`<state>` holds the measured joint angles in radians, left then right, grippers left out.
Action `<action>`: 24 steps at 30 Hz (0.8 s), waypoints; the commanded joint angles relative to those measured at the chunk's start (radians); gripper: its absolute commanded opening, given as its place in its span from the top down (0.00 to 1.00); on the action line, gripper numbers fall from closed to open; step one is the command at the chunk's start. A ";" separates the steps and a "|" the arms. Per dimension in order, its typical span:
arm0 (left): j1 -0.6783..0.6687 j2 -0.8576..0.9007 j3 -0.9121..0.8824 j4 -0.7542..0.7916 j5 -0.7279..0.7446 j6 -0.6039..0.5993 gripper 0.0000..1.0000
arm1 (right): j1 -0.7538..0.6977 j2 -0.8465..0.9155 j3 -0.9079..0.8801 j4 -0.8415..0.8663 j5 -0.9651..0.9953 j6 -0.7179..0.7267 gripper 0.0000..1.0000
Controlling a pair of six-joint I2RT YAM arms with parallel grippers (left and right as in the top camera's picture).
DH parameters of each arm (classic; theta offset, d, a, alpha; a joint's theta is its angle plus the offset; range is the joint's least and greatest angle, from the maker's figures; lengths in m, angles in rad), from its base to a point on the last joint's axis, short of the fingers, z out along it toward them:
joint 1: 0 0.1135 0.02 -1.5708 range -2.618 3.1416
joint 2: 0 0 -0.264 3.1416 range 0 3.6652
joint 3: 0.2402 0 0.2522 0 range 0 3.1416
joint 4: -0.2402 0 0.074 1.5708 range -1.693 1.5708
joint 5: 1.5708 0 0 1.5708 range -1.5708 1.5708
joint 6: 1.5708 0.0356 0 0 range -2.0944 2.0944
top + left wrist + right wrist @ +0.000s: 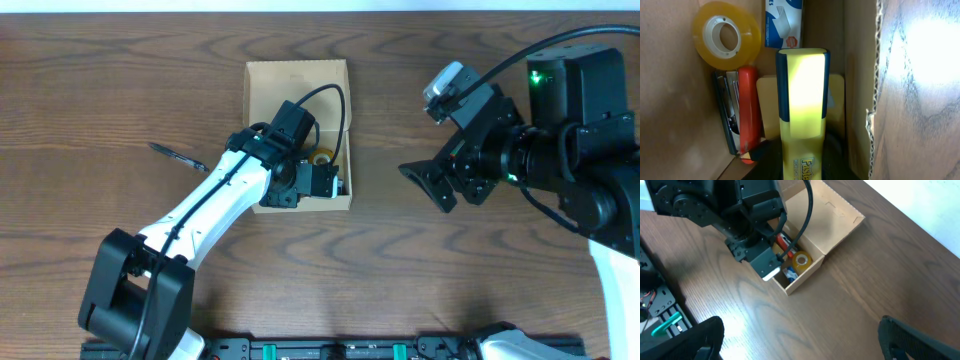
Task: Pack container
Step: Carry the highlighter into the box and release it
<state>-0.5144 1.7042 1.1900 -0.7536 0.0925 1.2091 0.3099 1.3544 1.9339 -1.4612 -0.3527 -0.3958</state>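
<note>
The container [290, 85] is a tan cardboard box with its flap lid folded open toward the far side; it also shows in the right wrist view [832, 217]. My left gripper [322, 182] reaches down into its near left corner and is shut on a yellow highlighter [802, 90] with dark blue trim. Inside lie a tape roll [727, 34], a red stapler [747, 110], a blue and white packet [785, 22] and a pale yellow pad [837, 100] under the highlighter. My right gripper [428, 185] hangs open to the right of the box, with nothing between its fingers [695, 340].
A small dark item [178, 155] lies on the wood table [120, 90] left of the box. The left arm stretches from the near left edge to the box. The right arm's body fills the right side.
</note>
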 commanded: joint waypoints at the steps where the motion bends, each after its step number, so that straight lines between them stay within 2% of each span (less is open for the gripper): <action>1: -0.003 0.009 0.021 -0.005 -0.015 0.026 0.94 | -0.001 0.000 0.003 -0.001 -0.014 -0.009 0.01; 4: -0.003 0.008 0.021 -0.006 -0.015 0.016 0.83 | -0.001 0.000 0.003 -0.001 -0.014 -0.009 0.01; 5: -0.003 0.008 0.021 -0.006 -0.015 0.014 0.74 | -0.001 0.000 0.003 -0.001 -0.014 -0.009 0.01; 8: -0.003 0.008 0.021 -0.006 -0.015 0.014 0.70 | -0.001 0.000 0.003 -0.001 -0.014 -0.009 0.01; 10: -0.003 0.009 0.021 -0.006 -0.015 0.014 0.62 | -0.001 0.000 0.003 -0.001 -0.014 -0.009 0.01; 16: -0.003 0.008 0.021 -0.005 -0.026 0.014 0.59 | -0.001 0.000 0.003 -0.001 -0.014 -0.009 0.01; 20: -0.003 0.008 0.034 -0.001 -0.092 0.013 0.59 | -0.001 0.000 0.003 -0.001 -0.014 -0.009 0.01; 24: -0.003 0.000 0.124 0.001 -0.172 -0.133 0.59 | -0.001 0.000 0.003 -0.001 -0.014 -0.009 0.01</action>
<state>-0.5144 1.7046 1.2240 -0.7567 -0.0113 1.1736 0.3099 1.3544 1.9339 -1.4612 -0.3527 -0.3958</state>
